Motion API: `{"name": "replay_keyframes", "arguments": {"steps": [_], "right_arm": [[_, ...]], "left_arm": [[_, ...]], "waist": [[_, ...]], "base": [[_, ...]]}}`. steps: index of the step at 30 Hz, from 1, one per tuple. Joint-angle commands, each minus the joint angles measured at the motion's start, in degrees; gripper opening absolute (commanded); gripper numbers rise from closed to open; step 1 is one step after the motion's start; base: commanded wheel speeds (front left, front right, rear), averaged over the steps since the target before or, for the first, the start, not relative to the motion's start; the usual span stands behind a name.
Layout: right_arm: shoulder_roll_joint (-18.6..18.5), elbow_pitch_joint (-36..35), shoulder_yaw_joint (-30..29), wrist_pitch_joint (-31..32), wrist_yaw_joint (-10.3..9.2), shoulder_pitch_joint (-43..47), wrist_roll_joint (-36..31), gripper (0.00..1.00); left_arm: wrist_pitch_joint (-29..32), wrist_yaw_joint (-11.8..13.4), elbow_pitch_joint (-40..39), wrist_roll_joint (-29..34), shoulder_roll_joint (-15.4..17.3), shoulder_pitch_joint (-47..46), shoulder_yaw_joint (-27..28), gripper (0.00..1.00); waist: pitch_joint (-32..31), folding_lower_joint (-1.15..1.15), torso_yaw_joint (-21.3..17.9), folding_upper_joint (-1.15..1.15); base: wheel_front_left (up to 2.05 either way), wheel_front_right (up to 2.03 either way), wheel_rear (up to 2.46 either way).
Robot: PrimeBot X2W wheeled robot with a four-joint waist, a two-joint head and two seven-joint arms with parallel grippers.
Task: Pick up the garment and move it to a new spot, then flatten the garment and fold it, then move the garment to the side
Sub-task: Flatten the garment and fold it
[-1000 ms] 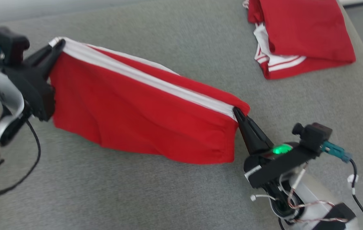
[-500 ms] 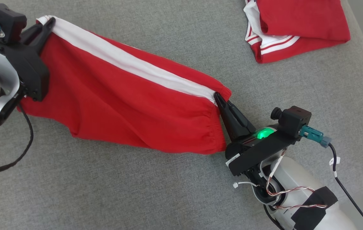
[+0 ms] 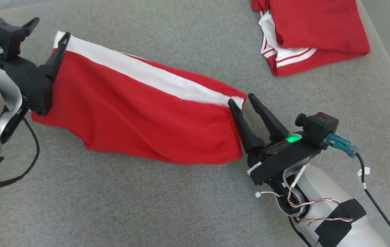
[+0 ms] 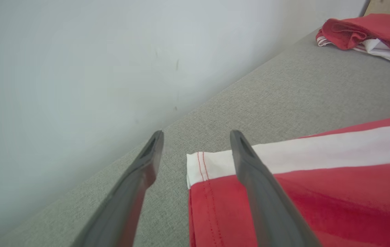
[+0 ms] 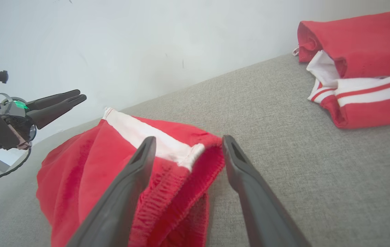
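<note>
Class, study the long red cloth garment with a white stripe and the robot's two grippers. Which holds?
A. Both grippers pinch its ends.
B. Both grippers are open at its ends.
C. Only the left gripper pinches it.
B: the left gripper and right gripper both show fingers spread apart, and the red garment lies on the grey fabric surface.

Grey woven fabric surface [image 3: 153, 209]; plain off-white wall [image 4: 61, 61] w/ a few faint marks meets its far edge. Soft, even light thru-out.

Red garment [image 3: 140, 127] with white stripe [image 3: 146, 72] on grey surface [image 3: 146, 206].
</note>
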Motion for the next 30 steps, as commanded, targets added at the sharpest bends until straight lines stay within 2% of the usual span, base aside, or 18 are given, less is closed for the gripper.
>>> {"name": "replay_keyframes", "arguments": {"steps": [1, 5, 7, 10, 13, 18, 23, 30], "right_arm": [[-0.2, 0.0, -0.6, -0.4, -0.11, 0.9, -0.8, 1.00], [-0.9, -0.1, -2.7, -0.4, -0.11, 2.2, -2.6, 1.00], [-1.3, -0.5, -4.1, -0.4, -0.11, 2.9, -4.5, 1.00], [0.0, -3.0, -10.0, -0.5, -0.11, 5.3, -9.8, 1.00], [1.0, -5.7, -13.4, -0.5, -0.11, 7.5, -15.3, 1.00], [3.1, -9.5, -17.5, -0.5, -0.11, 11.2, -24.4, 1.00], [5.3, -13.5, -21.0, -0.5, -0.11, 14.9, -34.5, 1.00], [9.9, -17.7, -27.0, -0.4, -0.12, 20.3, -38.4, 1.00]], "left_arm": [[-0.8, 0.2, 0.1, -0.7, -0.3, 1.2, -0.2, 1.00], [-2.3, 0.2, 1.0, -2.2, -0.2, 2.6, 1.6, 1.00], [-2.5, 0.4, 0.9, -1.8, -0.4, 3.3, 4.3, 1.00], [-2.5, 3.4, -3.7, 2.1, -0.1, 8.1, 13.9, 1.00], [-2.5, 6.7, -9.0, 6.4, -0.1, 14.2, 22.1, 1.00], [-2.5, 10.3, -17.9, 13.4, -2.4, 25.9, 34.6, 1.00], [-2.5, 10.4, -23.0, 18.8, -6.4, 35.3, 42.7, 1.00], [-2.5, 8.1, -22.8, 23.8, -11.2, 43.1, 48.9, 1.00]], "waist": [[-1.6, 0.00, 0.9, -0.01], [-3.9, 0.00, 1.9, -0.01], [-5.0, 0.00, 2.3, -0.01], [-7.0, 0.00, 3.0, -0.01], [-8.2, 0.00, 3.5, -0.01], [-10.0, 0.00, 4.5, -0.01], [-11.5, 0.00, 5.3, -0.01], [-13.0, 0.00, 5.3, -0.01]], "base": [[0.00, 0.00, 0.00], [0.00, 0.00, 0.00], [0.00, 0.00, 0.00], [0.00, 0.00, 0.00], [0.00, 0.00, 0.00], [0.00, 0.00, 0.00], [0.00, 0.00, 0.00], [0.00, 0.00, 0.00]]}}
